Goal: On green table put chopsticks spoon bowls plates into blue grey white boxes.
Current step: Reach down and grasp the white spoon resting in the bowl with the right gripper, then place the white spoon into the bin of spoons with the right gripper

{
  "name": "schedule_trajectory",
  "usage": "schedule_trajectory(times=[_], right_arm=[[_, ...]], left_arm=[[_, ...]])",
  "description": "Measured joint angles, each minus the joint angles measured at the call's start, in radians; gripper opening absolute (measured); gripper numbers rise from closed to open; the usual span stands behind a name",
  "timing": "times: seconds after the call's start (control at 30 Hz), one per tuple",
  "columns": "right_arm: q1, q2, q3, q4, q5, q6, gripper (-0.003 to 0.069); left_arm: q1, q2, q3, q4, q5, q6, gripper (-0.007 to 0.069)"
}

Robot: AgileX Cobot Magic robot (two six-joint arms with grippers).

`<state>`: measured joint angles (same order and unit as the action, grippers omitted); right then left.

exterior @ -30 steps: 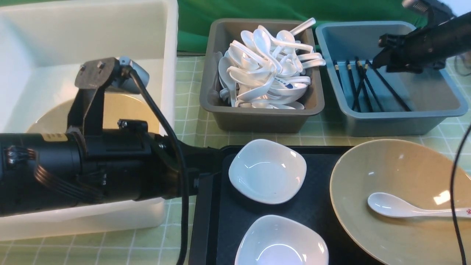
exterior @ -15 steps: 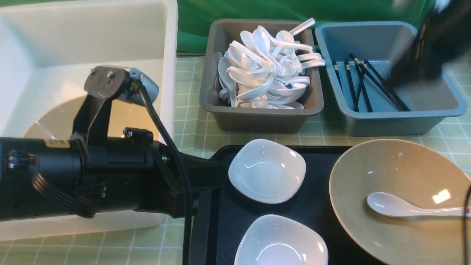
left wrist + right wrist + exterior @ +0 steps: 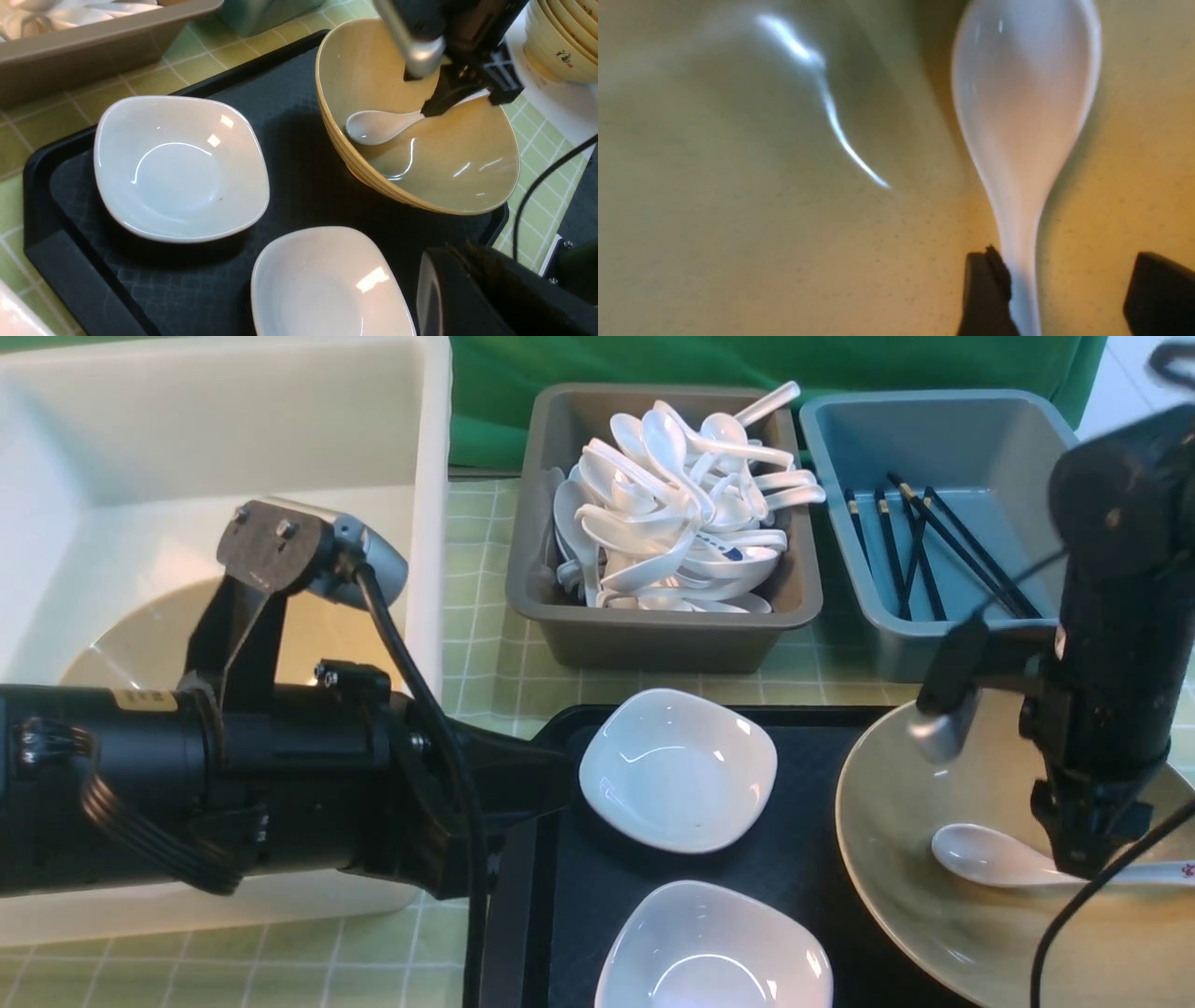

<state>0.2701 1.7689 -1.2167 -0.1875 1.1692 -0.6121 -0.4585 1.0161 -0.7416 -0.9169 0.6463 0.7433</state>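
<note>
Glossy ceramic-looking spoon [image 3: 978, 855] (matt tray [image 3: 810, 826])

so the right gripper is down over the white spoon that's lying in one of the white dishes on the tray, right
Not quite. The white spoon lies in the tan bowl, not in a white dish, as the front view shows. The rest holds: the right gripper is down over the spoon's handle.
</note>
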Motion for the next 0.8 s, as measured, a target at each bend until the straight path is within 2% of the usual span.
schedule_trajectory(times=[0.2,0.27,0.33,0.4,0.43,0.47,0.8], right_arm=[[0.0,0.067,0.001,-0.002,0.0,0.009,0.0401],[0.0,0.085,0.001,-0.003,0.0,-0.001,0.0379],[0.0,0.09,0.001,-0.003,0.0,-0.01,0.034],[0.0,0.095,-0.012,-0.003,0.0,-0.017,0.0208],[0.0,0.095,-0.012,-0.003,0.0,-0.017,0.0195],[0.0,0.095,-0.029,-0.002,0.0,-0.017,0.0129],[0.0,-0.023,-0.26,0.023,0.0,-0.041,0.0132]], left_arm=[[0.0,0.0,0.0,0.005,0.002,0.0,-0.0002],[0.0,0.0,0.0,0.005,0.006,0.0,-0.0002],[0.0,0.0,0.0,0.006,0.007,0.0,-0.0002],[0.0,0.0,0.0,0.008,0.008,0.0,-0.0002],[0.0,0.0,0.0,0.008,0.008,0.0,-0.0002],[0.0,0.0,0.0,0.008,0.008,0.0,-0.0002],[0.0,0.0,0.0,0.013,0.022,0.003,-0.0002]])
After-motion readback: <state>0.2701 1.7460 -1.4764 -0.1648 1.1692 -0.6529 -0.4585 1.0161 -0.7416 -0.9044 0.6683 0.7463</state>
